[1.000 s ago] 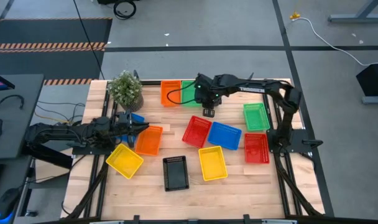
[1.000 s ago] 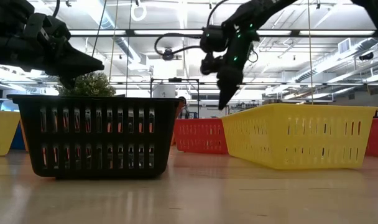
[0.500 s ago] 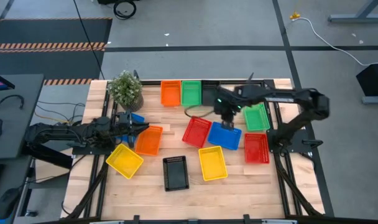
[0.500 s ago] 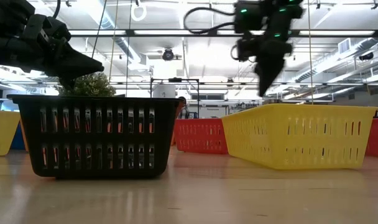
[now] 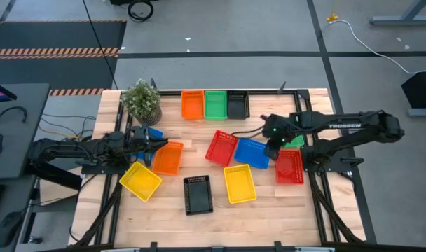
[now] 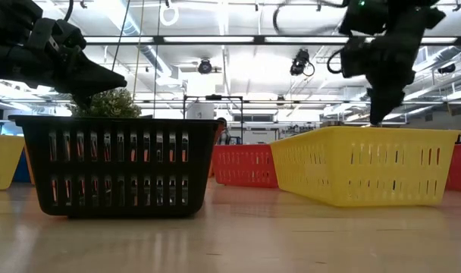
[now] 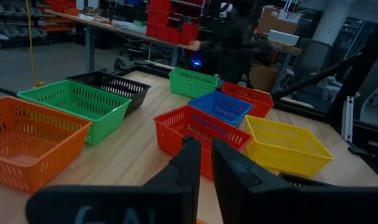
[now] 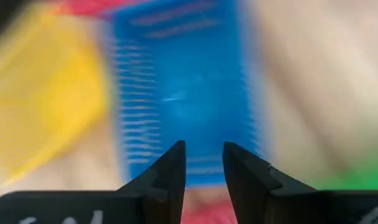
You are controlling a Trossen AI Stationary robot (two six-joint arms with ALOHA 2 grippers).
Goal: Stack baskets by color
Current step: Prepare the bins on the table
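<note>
Underneath, wooden table [image 5: 269, 203] (grey floor [image 5: 234, 66])

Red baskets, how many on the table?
2: one red basket mid-table beside the blue basket, another red basket near the right edge. None seems hidden.

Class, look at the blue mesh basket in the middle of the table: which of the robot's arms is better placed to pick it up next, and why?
The right arm. Its tool hangs empty and open over the blue rectangular plastic mesh basket; its wrist view faces that basket. The left tool sits far off beside the orange plastic mesh basket.
</note>
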